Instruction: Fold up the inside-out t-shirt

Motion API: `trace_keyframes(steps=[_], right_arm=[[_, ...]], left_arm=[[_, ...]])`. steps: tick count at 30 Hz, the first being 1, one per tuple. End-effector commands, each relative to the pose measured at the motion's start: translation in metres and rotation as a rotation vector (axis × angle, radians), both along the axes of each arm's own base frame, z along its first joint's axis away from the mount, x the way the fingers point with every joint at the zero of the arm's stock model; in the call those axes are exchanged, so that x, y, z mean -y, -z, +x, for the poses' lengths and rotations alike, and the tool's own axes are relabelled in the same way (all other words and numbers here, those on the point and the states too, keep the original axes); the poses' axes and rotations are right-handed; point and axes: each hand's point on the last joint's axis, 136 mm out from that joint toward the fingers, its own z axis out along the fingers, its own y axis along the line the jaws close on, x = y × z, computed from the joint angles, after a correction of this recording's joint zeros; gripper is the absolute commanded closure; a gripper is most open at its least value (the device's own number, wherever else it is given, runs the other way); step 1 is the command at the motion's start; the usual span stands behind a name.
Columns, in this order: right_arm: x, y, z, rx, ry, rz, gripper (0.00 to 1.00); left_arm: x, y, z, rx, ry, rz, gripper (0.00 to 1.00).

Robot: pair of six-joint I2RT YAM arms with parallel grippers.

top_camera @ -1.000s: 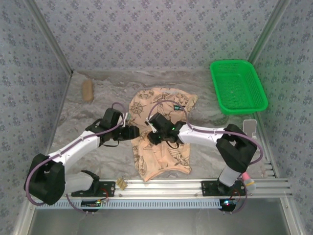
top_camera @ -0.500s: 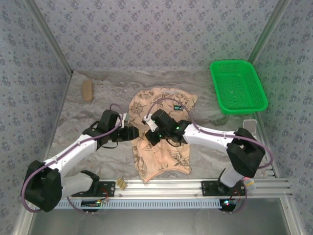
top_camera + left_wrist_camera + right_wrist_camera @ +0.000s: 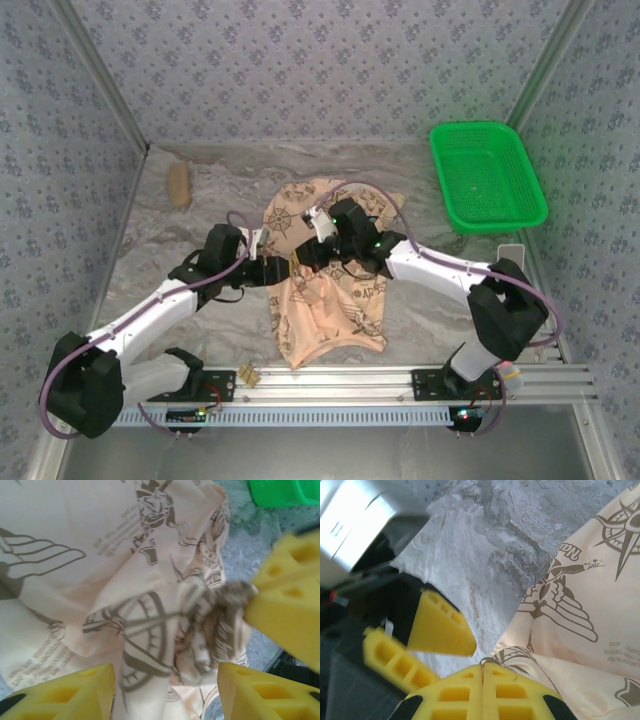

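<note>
1. Table (image 3: 205, 205): grey marbled surface, unchanged since a second ago.

2. T-shirt (image 3: 335, 310): lies at the table centre between my two arms, tan with brown prints. A second ago its left edge lay flat. That edge is now gathered inward and raised, and the near hem is about as wide as before.

3. Green basket (image 3: 487, 175): at the far right, well apart from the t-shirt, in the same position as before.

4. Right gripper (image 3: 303, 262): a second ago it sat over the middle of the t-shirt with a slight gap. It has since shifted slightly left and is now pressed fully together. The left wrist view shows a bunched fold of cloth pinched at its tips (image 3: 257, 595). The right wrist view shows the two pads meeting flush (image 3: 482, 672).

5. Left gripper (image 3: 291, 268): it has advanced slightly right, just beside the right gripper. Its fingers (image 3: 65, 690) stand apart, straddling the raised fold and clamping nothing.

6. Tan oblong object (image 3: 179, 184): at the far left, not moved.

7. Writing: small lines of lettering (image 3: 117, 530) accompany the compass print (image 3: 622, 540). They are too small and blurred to read.
</note>
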Motion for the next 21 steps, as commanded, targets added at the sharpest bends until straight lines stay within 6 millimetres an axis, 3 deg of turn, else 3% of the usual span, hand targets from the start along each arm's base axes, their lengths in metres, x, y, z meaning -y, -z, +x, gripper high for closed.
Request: trace_keyframes(steps=[1,9,14,16,17,18,20,21], right_arm=[[-0.015,-0.014,-0.008,-0.156,-0.075,0.132,1.00],[-0.018,-0.023,-0.033,-0.168,-0.179,0.165,1.00],[-0.014,-0.027,-0.034,-0.184,-0.177,0.175,1.00],[-0.013,-0.026,-0.037,-0.170,-0.192,0.162,1.00],[-0.009,-0.022,-0.034,-0.146,-0.173,0.125,1.00],[-0.003,-0.015,-0.027,-0.109,-0.124,0.067,0.96],[0.019,-0.005,-0.010,-0.001,-0.011,-0.042,0.72],[0.028,-0.005,-0.008,0.080,0.009,-0.075,0.69]], left_arm=[[0.016,-0.008,-0.001,0.058,0.070,-0.045,0.43],[0.021,-0.019,0.016,0.164,0.038,-0.033,0.44],[0.020,-0.014,0.024,0.194,0.037,0.021,0.82],[0.027,-0.022,0.020,0.240,0.094,-0.014,0.99],[0.032,-0.030,0.017,0.251,0.125,-0.046,1.00],[0.036,-0.037,0.014,0.242,0.137,-0.076,1.00],[0.042,-0.048,0.008,0.195,0.155,-0.140,1.00],[0.047,-0.054,0.002,0.160,0.173,-0.187,1.00]])
